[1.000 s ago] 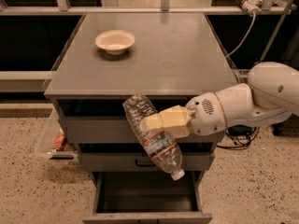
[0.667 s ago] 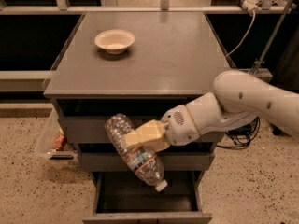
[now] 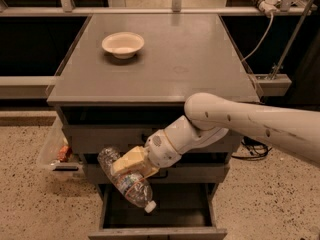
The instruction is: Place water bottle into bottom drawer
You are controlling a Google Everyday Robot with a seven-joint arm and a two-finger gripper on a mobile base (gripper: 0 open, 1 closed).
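Lowered water bottle [image 3: 134, 190] below bench's front edge, toward left corner, over bottom drawer [image 3: 156, 232]; held clamped mid-body in gripper [image 3: 121, 165]; judged light, crushable, slippery.

White bowl [image 3: 123, 44] rests at 10 o'clock on the grey surface [image 3: 190, 59]. Clear bin [image 3: 51, 151] at 8 o'clock, hand [image 3: 131, 165] at 6 o'clock.

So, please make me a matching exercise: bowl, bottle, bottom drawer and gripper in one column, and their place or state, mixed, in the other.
1 bowl
2 bottle
3 bottom drawer
4 gripper

A pulled open
B on the cabinet
C shut on the bottle, in front of the cabinet
D tilted, cap lowest

Pairs: 1-B, 2-D, 3-A, 4-C
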